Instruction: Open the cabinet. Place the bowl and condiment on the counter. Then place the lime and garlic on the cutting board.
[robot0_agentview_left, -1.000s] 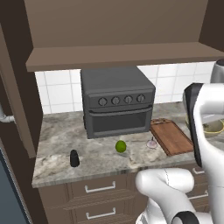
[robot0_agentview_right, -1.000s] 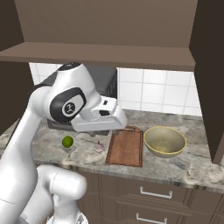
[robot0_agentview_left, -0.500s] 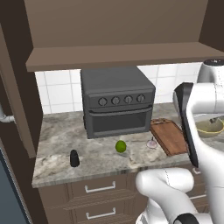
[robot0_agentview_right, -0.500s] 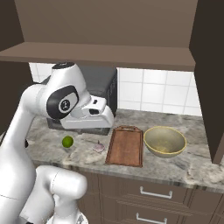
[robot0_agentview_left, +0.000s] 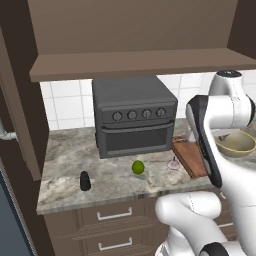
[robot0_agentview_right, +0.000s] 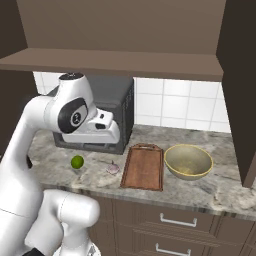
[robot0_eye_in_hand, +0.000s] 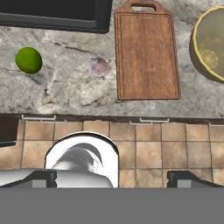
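The cabinet (robot0_agentview_left: 135, 62) stands open, its doors (robot0_agentview_right: 240, 90) swung wide. On the counter (robot0_agentview_left: 65, 155) sit the black condiment shaker (robot0_agentview_left: 85, 181), the lime (robot0_agentview_left: 138, 167) (robot0_agentview_right: 77, 161) (robot0_eye_in_hand: 29, 60) and the garlic (robot0_agentview_left: 173, 164) (robot0_agentview_right: 113, 168) (robot0_eye_in_hand: 99, 67). To the garlic's right lies the cutting board (robot0_agentview_right: 144, 166) (robot0_eye_in_hand: 146, 54), bare, with the bowl (robot0_agentview_right: 188, 161) (robot0_agentview_left: 236, 142) (robot0_eye_in_hand: 212, 43) beyond it. My gripper (robot0_eye_in_hand: 112, 179) hangs open and holds nothing, above the counter's front edge and nearer me than the garlic.
A dark toaster oven (robot0_agentview_left: 134, 120) (robot0_agentview_right: 100, 115) stands at the back of the counter behind the lime. Drawers (robot0_agentview_left: 115, 216) with short handles run below the counter edge, over a tiled floor (robot0_eye_in_hand: 153, 144). The left cabinet door (robot0_agentview_left: 20, 100) juts out toward me.
The arm has swung away from the bowl side, back over the board toward the garlic. The gripper stayed open. Nothing on the counter moved.
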